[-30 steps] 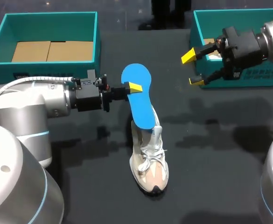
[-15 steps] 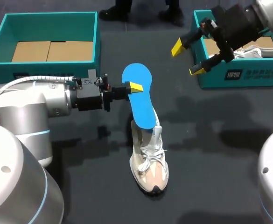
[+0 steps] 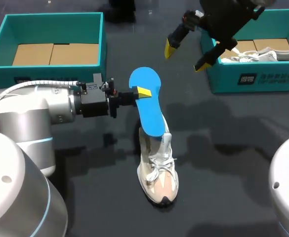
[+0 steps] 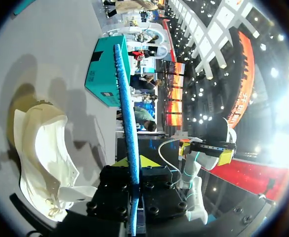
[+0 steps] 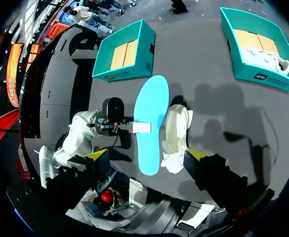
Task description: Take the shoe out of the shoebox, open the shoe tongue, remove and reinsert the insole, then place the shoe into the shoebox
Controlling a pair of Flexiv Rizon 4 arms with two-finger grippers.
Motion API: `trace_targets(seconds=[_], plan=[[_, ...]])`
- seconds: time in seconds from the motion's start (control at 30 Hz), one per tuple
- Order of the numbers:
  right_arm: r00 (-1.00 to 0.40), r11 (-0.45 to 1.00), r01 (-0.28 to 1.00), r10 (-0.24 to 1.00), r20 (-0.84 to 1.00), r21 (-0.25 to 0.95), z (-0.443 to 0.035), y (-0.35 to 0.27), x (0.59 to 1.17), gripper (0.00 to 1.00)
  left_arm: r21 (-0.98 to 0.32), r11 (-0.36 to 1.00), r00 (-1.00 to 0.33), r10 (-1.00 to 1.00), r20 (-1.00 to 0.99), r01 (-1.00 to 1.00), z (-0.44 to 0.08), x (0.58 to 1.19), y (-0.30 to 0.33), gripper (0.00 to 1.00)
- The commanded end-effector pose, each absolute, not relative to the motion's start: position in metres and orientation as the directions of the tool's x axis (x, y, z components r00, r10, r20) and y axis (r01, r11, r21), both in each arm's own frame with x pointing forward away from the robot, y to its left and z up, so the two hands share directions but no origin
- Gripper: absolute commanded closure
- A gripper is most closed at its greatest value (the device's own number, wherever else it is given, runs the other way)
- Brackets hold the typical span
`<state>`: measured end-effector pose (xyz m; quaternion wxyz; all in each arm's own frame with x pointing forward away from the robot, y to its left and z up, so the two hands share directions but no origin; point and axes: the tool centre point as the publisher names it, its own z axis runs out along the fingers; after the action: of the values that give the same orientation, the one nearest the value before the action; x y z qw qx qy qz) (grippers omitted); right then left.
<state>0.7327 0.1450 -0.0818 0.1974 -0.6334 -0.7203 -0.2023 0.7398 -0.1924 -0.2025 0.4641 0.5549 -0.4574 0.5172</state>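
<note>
Your left gripper is clamped on the edge of the blue insole. The insole's lower end is at the collar of the shoe, which sits mid-table with its toe toward 6 o'clock. Your right gripper hangs wide open and empty at 1 o'clock from the insole, beside the shoebox at 2 o'clock.
</note>
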Motion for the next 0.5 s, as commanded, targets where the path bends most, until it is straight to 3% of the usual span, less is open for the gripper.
trace_targets(seconds=[0.03,0.5], plan=[[-0.122,0.118,0.992,0.951,0.283,0.031,-0.08,0.155,0.735,0.0,0.041,-0.152,0.046,-0.027,0.999,-0.988,-0.203,0.739,-0.193,1.0],[-0.11,0.112,0.994,0.988,0.105,-0.008,-0.082,0.178,0.735,0.0,0.041,-0.152,0.046,-0.027,0.999,-0.988,-0.203,0.739,-0.193,1.0]])
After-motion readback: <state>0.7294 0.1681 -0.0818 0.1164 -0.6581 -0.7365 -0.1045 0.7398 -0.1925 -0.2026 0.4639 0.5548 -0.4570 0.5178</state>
